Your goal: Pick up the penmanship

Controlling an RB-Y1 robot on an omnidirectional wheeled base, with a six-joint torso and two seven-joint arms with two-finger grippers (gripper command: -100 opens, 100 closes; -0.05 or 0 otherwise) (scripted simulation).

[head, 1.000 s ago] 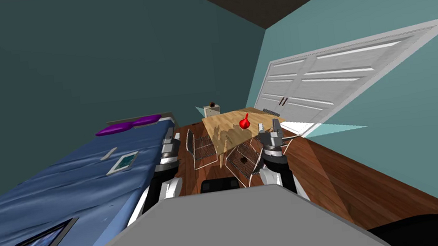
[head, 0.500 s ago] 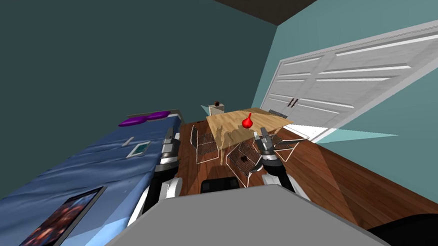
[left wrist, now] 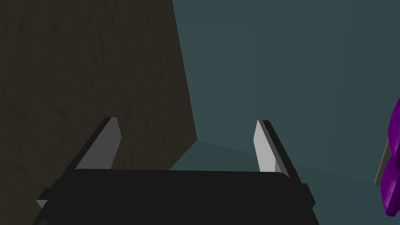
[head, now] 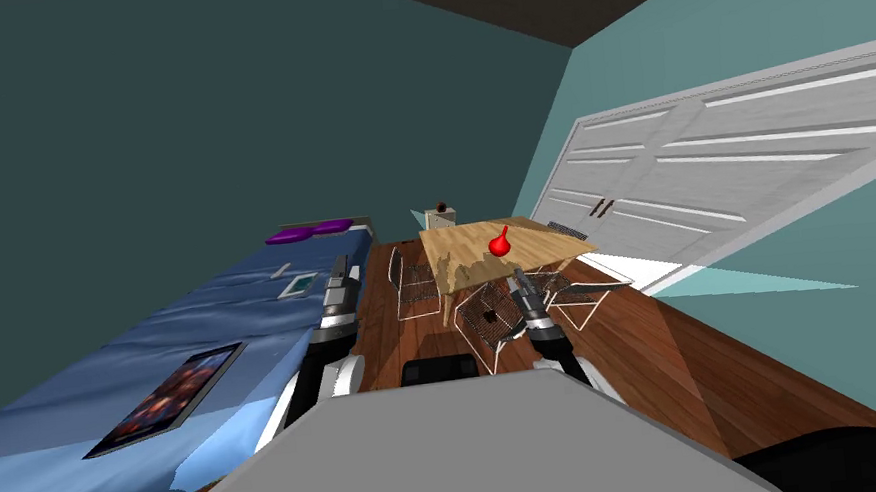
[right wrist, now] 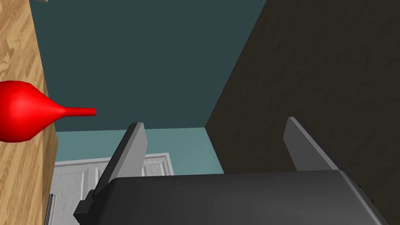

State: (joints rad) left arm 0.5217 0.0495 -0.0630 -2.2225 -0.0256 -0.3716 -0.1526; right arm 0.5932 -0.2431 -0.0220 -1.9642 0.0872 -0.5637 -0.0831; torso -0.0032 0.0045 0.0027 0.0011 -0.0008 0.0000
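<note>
The penmanship [head: 280, 271], seen as a slim pale strip too small to read in detail, lies on the blue bed [head: 69, 394] along the left of the room, toward its far end. Just nearer on the cover sits a small white-framed, teal-faced item [head: 301, 285], and nearer again a dark flat panel [head: 174, 394] with a reddish picture. Two purple pillows [head: 309, 232] mark the far end of the bed.

The robot's left arm [head: 336, 303] is raised beside the bed's right edge, well short of the strip. Its jaws stand wide apart and hold nothing. The right arm [head: 533, 314] reaches over the wooden floor [head: 699, 364] toward a wooden worktop [head: 472, 250] in the far middle, its jaws likewise wide and empty. A red bulb-shaped vase [head: 498, 244] stands on the worktop, apart from the right jaws. Wire chairs [head: 415, 285] crowd the worktop's near side, a small pale cabinet [head: 440, 217] sits beyond it, and white panelled doors [head: 720, 171] fill the right wall.
</note>
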